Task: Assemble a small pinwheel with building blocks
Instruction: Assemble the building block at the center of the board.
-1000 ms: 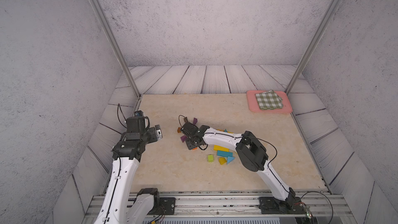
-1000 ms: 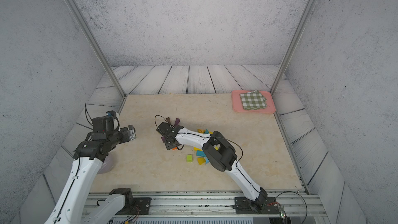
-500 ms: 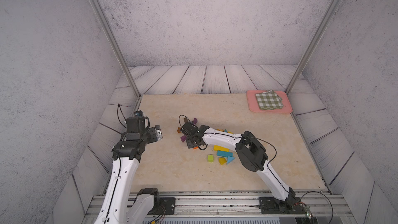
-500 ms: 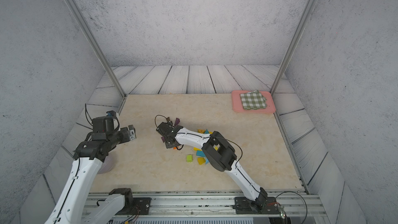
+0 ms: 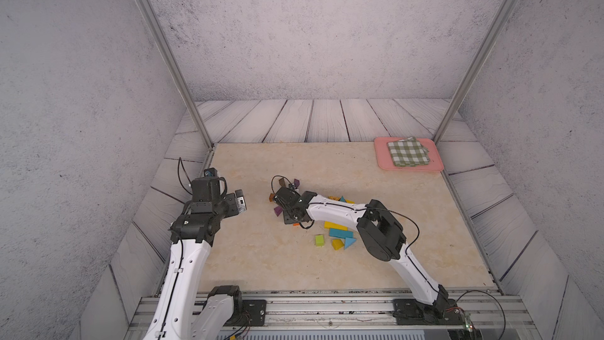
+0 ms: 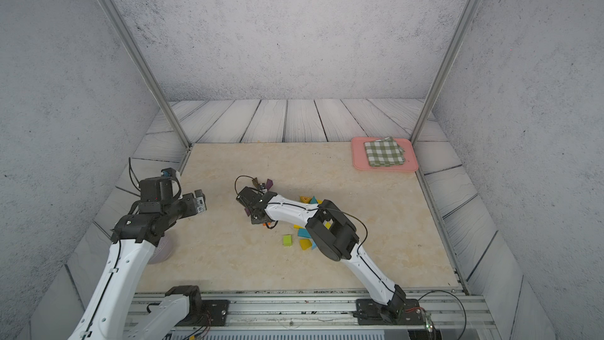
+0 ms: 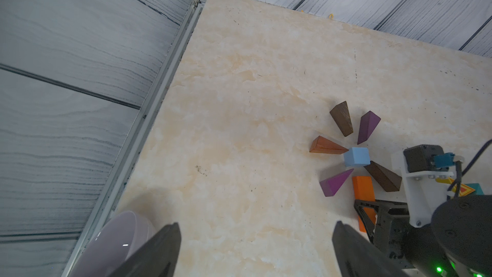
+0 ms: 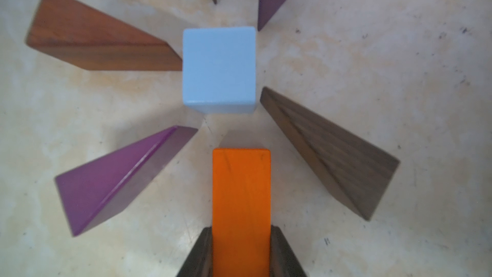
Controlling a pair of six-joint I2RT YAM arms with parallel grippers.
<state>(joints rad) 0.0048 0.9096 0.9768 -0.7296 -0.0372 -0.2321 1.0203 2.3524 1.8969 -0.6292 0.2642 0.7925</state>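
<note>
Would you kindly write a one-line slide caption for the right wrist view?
Right gripper grips an orange bar pointing at a light-blue cube ringed by brown wedges and purple wedges.

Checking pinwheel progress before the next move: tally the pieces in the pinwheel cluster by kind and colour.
brown wedges: 3
purple wedges: 2
light-blue cube: 1
orange bar: 1
Total: 7
</note>
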